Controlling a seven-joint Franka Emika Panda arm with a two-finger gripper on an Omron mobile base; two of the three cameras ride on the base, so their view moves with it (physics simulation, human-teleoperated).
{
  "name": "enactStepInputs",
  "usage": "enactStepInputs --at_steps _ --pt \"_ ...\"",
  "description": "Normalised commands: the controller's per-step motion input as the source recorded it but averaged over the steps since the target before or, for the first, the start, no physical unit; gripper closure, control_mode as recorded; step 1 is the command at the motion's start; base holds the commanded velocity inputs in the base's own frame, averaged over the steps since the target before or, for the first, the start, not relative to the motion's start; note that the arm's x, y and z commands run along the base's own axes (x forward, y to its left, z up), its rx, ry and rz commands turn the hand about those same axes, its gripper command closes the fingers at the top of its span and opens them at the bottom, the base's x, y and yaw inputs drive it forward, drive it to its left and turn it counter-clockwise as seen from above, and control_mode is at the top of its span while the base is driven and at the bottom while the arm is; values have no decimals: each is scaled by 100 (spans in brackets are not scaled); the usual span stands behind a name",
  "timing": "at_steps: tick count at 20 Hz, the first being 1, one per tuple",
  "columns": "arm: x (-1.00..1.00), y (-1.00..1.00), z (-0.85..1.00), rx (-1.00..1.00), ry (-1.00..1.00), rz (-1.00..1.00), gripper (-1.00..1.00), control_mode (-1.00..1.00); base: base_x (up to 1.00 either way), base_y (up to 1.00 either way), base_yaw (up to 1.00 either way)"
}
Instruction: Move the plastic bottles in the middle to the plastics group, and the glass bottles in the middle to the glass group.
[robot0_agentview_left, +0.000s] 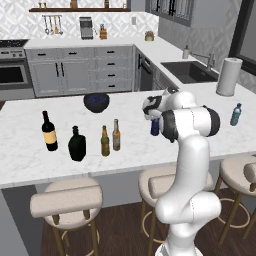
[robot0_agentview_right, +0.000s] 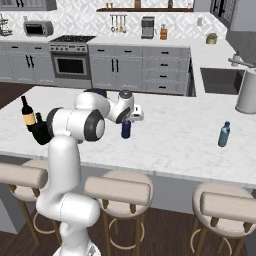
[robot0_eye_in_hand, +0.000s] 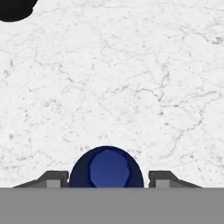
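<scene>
The small dark blue bottle (robot0_agentview_left: 155, 127) (robot0_agentview_right: 126, 130) stands at mid-counter under my hand. My gripper (robot0_agentview_left: 154, 120) (robot0_agentview_right: 126, 122) (robot0_eye_in_hand: 108, 183) is open around its upper part, a finger on each side of the round blue top (robot0_eye_in_hand: 106, 168). Far right on the counter stands the pale blue water bottle (robot0_agentview_left: 236, 114) (robot0_agentview_right: 224, 134). To the left are the light-amber beer bottle (robot0_agentview_left: 116, 135), the olive-brown beer bottle (robot0_agentview_left: 105, 141), the black flask (robot0_agentview_left: 76, 144) and the wine bottle (robot0_agentview_left: 49, 131) (robot0_agentview_right: 27, 112). In the right base view my arm hides much of that group.
A dark blue bowl (robot0_agentview_left: 96, 102) sits at the counter's far side. A paper towel roll (robot0_agentview_left: 228, 76) (robot0_agentview_right: 247, 91) and the sink (robot0_agentview_left: 187, 70) lie to the right. Stools (robot0_agentview_left: 65, 200) line the near edge. Bare marble (robot0_eye_in_hand: 131, 87) lies between the dark blue bottle and the water bottle.
</scene>
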Motion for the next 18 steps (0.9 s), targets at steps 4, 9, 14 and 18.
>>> enactStepInputs --at_steps 4,9,14,18 --pt "0 0 0 0 0 0 100 -100 0 0 0" --pt "-20 -9 23 0 0 0 100 -100 0 0 0" --pt "-57 -64 68 0 0 -5 100 -100 0 0 0" --pt "-35 -99 50 0 0 -10 100 -100 0 0 0"
